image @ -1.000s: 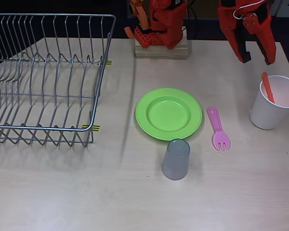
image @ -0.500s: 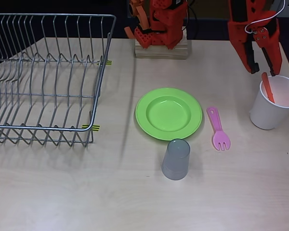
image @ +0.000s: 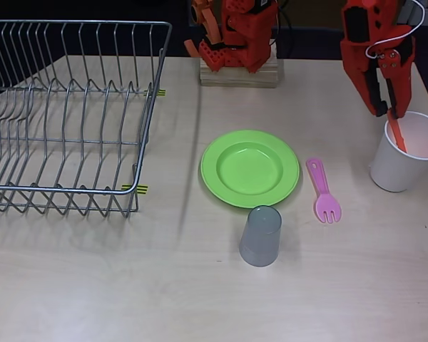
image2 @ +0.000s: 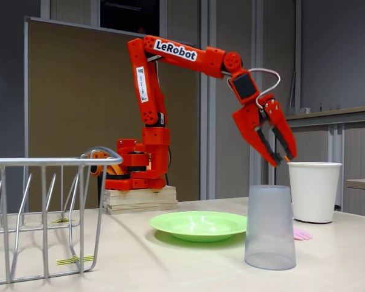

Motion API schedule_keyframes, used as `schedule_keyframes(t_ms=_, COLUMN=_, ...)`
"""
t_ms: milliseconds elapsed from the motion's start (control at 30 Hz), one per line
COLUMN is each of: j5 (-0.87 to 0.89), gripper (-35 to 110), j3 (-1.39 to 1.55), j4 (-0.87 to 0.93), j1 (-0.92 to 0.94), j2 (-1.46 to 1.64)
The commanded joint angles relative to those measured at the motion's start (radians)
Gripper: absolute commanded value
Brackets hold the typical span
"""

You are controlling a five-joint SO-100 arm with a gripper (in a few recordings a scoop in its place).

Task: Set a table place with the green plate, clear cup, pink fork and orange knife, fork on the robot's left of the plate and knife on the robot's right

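Since the earlier overhead frame the gripper [image: 387,112] has dropped, upper right, jaws apart around the orange knife [image: 396,132] in the white cup [image: 403,153]. Fixed view, right: fingertips seemingly at the rim; a skewed pinch could tip it.

A pale wood-grain desk [image: 93,285] is seen carrying a wire dish rack [image: 64,114], a round lime-green plastic plate [image: 250,169], an upside-down frosted clear plastic cup [image: 261,235], a small pink plastic fork [image: 322,190], a white paper cup [image: 403,152] and a wooden block [image: 239,73].
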Motion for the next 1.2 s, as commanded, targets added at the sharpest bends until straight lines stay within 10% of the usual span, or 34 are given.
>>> schedule_keyframes(t_ms=0, j5=-0.015, gripper=0, j3=-0.021, j4=-0.018, j1=-0.018, j2=0.015)
schedule_keyframes(t_ms=733, j5=0.091, gripper=0, j3=-0.566, j4=0.543, j1=-0.006, j2=0.181)
schedule_keyframes(t_ms=1167, j5=-0.13, gripper=0, j3=-0.268, j4=0.73, j1=0.54, j2=0.598)
